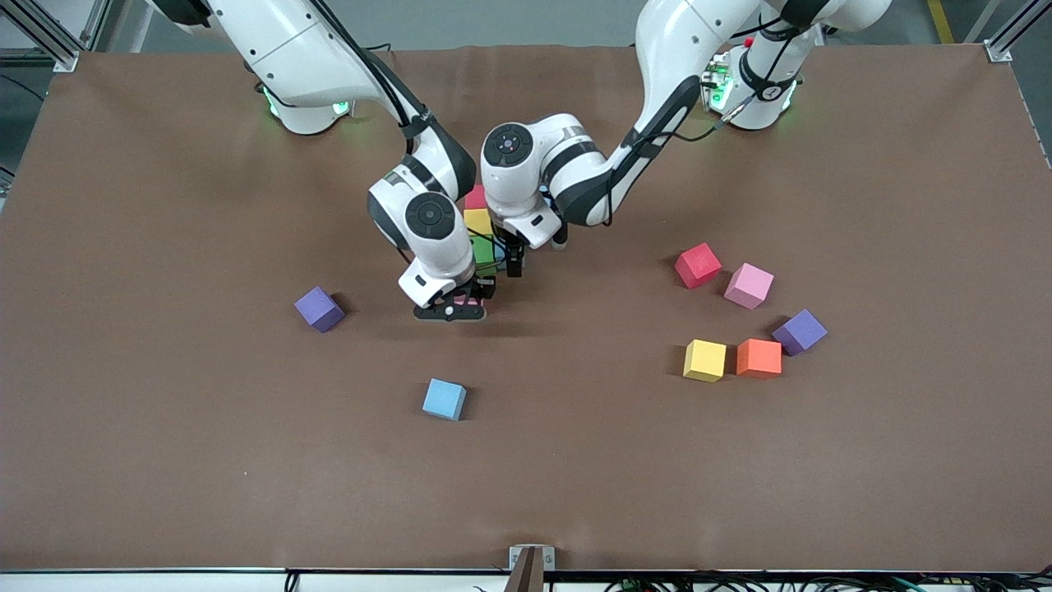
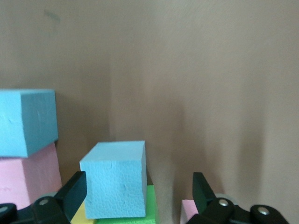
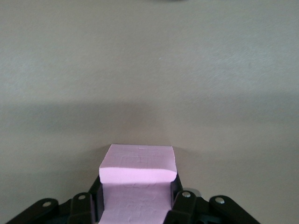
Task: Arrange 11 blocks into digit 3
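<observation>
- Right gripper (image 3: 135, 205) pinches a pink block (image 3: 138, 170) low over the table (image 1: 164, 460), beside the cluster.
- Left gripper (image 2: 139, 196) stands wide open around a light blue block (image 2: 116, 179), gripping nothing.
- That block sits against the green block (image 1: 483, 253) and yellow block (image 1: 477, 222) in the unfinished digit 3.
- Loose cubes (image 1: 705, 360) lie toward the left arm's end.

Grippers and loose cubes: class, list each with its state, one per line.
Left gripper: open, around a light blue cube.
Right gripper: shut on a pink cube.
Loose red cube: tilted, on the table.
Loose orange cube: beside the yellow cube.
</observation>
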